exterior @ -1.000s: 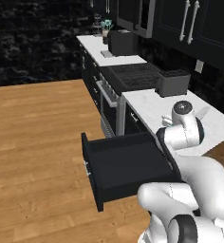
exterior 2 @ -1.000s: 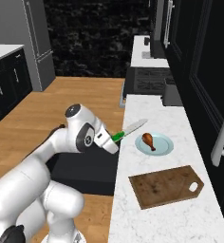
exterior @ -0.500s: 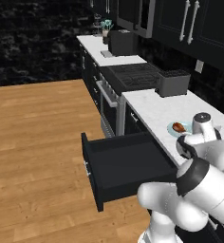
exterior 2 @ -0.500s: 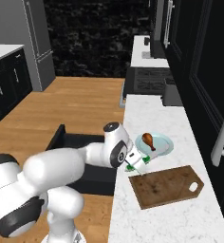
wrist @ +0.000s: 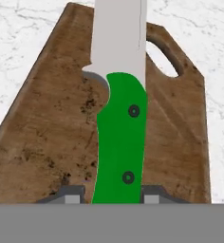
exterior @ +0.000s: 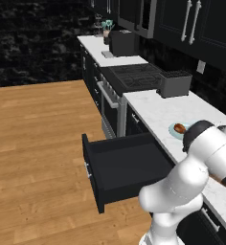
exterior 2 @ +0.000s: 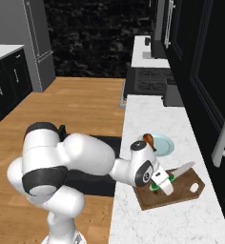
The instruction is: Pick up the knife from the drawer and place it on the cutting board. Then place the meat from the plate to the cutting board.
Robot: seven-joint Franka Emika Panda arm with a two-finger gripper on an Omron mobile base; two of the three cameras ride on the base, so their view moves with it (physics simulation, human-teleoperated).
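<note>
Presently, from the left base view, the drawer (exterior: pixel 127 170) stands pulled out from the lower cabinets, its black interior showing nothing that I can make out. On the white counter (exterior: pixel 158 112) beyond it, the plate (exterior: pixel 175 129) is partly visible with the meat (exterior: pixel 180 128) on it, the rest masked by my own arm.

From the right base view, my gripper (exterior 2: pixel 160 181) is low over the cutting board (exterior 2: pixel 181 188), which lies on the counter just beside the plate (exterior 2: pixel 164 143). The knife (exterior 2: pixel 181 169) is in my grasp: green handle at the jaws, pale blade reaching out over the board toward its notched end. The drumstick (exterior 2: pixel 148 138) sits on the plate, untouched.

From the hand view, both fingertips (wrist: pixel 69 194) are pressed against the sides of the green handle, pinching the knife (wrist: pixel 119 137). Its blade points toward the far end of the board (wrist: pixel 47 128), beside the hand-hole. I cannot tell whether the knife touches the wood or hangs just above it.

Assessment: the knife is out of the drawer and over the board, not yet released. Letting go is left, then the whole meat transfer.
</note>
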